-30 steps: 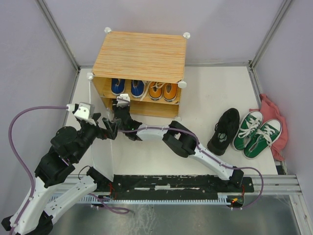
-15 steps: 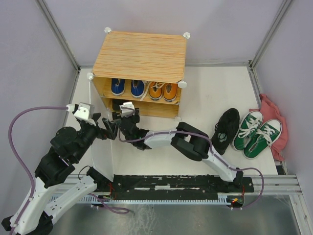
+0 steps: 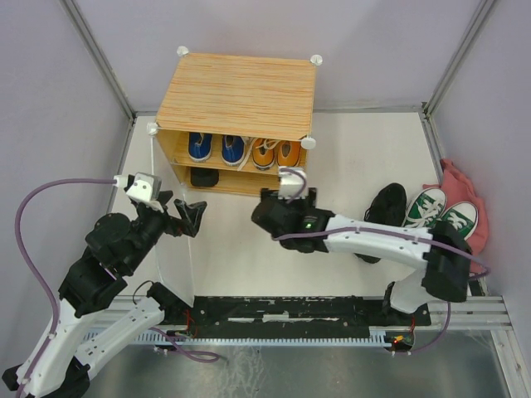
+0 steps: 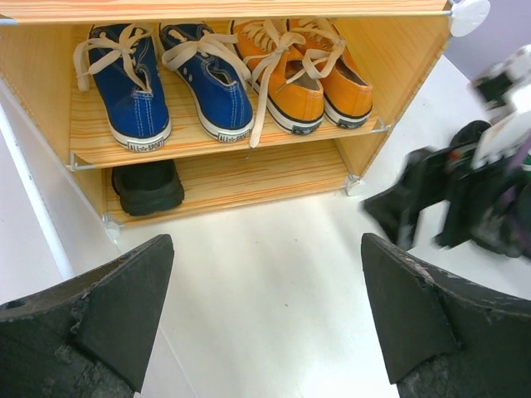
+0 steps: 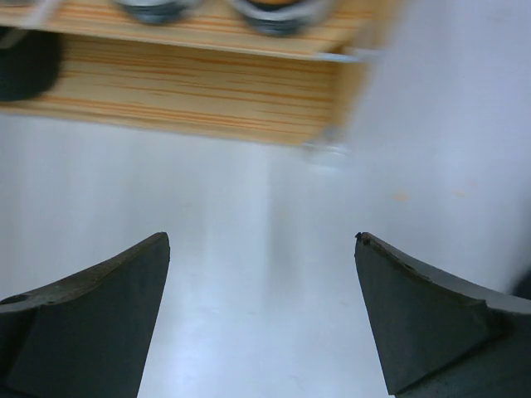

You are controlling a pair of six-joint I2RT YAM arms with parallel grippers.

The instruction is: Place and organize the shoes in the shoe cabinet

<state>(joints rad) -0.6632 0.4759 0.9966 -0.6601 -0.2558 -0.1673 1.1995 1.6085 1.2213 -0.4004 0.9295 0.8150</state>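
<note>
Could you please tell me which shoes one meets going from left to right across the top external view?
blue sneakers → orange sneakers → loose black boot → green sneakers. The shelved black boot, inside the shoe cabinet, lies directly below the blue pair, so I omit it.

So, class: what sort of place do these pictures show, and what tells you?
Probably a robot test cell, not a home: a left arm and right arm bolted to a rail, plain panel walls around a white table, the shoe cabinet standing on it.
</note>
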